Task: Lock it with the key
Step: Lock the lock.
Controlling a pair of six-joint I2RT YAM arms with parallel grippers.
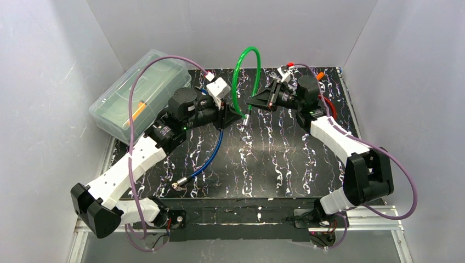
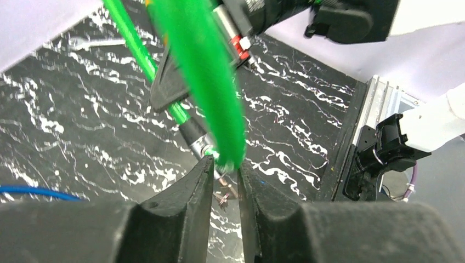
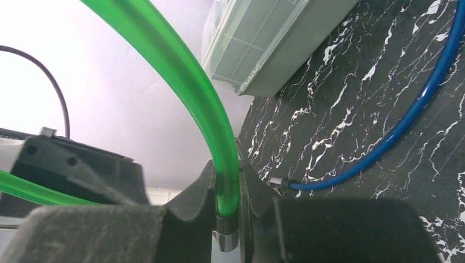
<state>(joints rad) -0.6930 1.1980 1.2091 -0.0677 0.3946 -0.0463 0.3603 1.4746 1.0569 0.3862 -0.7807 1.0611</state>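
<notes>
Above the middle of the marbled black table (image 1: 285,164), both arms held a green cable lock (image 1: 237,71) arched up between them. The right gripper (image 3: 226,219) was clamped narrowly on the cable just above a metal end, apparently to steady it. The left gripper (image 2: 225,181) had its jaws close together around the cable's other end, where a small key (image 2: 224,193) seemed to hang; whether it was gripping the key I could not tell. A blue cable lock (image 1: 211,156) lay on the table, and a clear plastic box (image 1: 140,93) sat at the far left.
</notes>
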